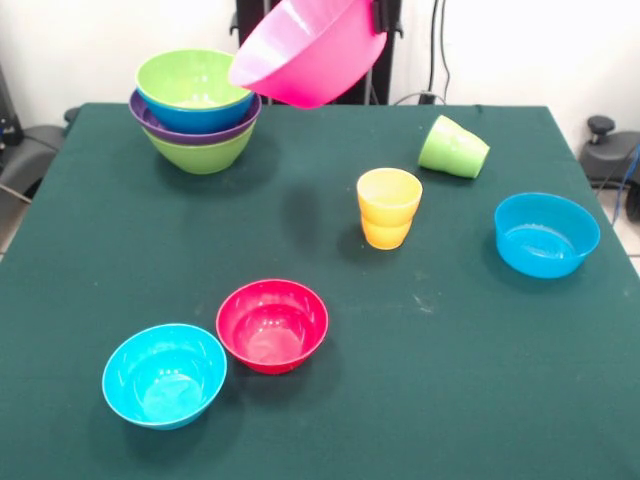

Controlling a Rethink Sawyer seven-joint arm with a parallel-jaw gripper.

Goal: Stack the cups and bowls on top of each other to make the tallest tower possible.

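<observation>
A green table [320, 420] holds bright plastic bowls and cups. At the top edge, a dark gripper [381, 15] meets the right rim of a big pink bowl [310, 50], which hangs tilted in the air, its opening facing up and to the left. Only a sliver of the gripper shows, but its fingers are clamped on the rim.

Just left of and below the gripper stands the tower [196, 110]: a lime bowl at the base, then purple, blue and a lime bowl on top, all nested and upright. The pink bowl's lower left edge overlaps the tower's right side in this view.

Below the gripper and slightly right, a green cup [453, 148] lies on its side. Nearer the camera, a yellow cup [389, 207] stands upright. Further right sits a blue bowl [546, 234]. Well below the gripper, at the near side, a red bowl [272, 325] touches a cyan bowl [164, 375] to its left.
</observation>
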